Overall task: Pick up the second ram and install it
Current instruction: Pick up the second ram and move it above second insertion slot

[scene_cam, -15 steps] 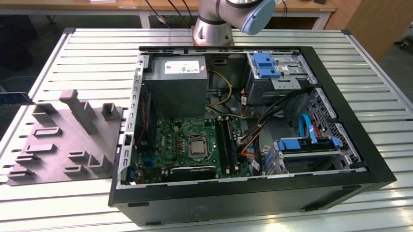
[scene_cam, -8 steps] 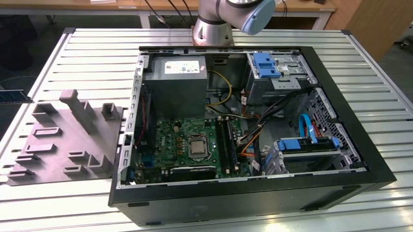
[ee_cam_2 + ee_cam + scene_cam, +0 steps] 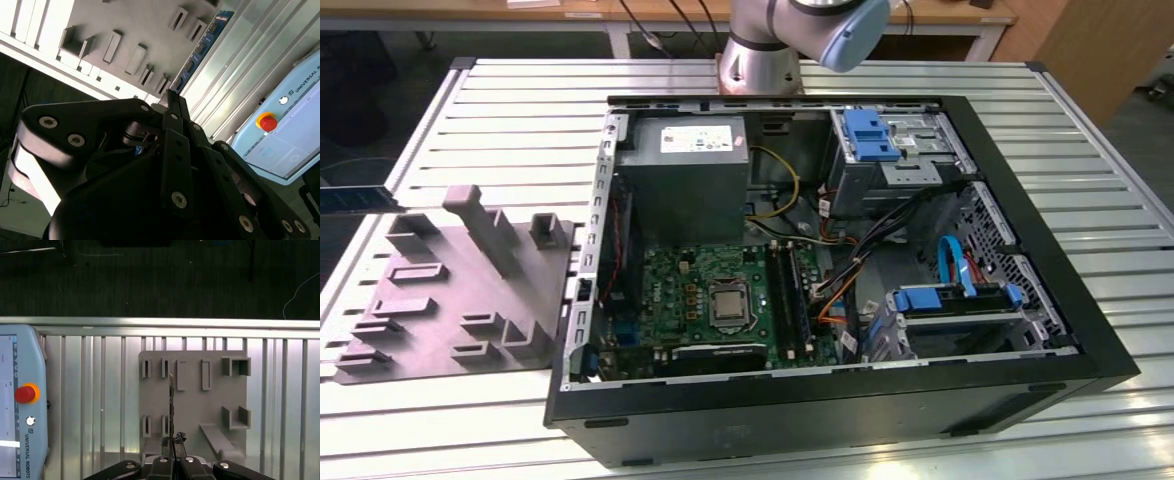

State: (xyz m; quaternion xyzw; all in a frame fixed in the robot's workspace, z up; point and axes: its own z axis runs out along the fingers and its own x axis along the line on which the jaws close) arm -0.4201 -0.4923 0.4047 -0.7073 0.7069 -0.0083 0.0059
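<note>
A robot gripper (image 3: pixel 173 442), seen from its wrist, has its fingers closed together on one end of the second ram (image 3: pixel 171 400). The ram is a thin dark board that looks edge-on in the first wrist view and shows its blue face and black chips (image 3: pixel 202 47) in the second. It hangs over the grey tray (image 3: pixel 200 405) on the slatted table (image 3: pixel 90 390); whether it touches the tray cannot be told. The pick-up looks done. Installation remains: the open computer case (image 3: pixel 854 400) with its motherboard (image 3: pixel 707 290) sits beside the tray.
</note>
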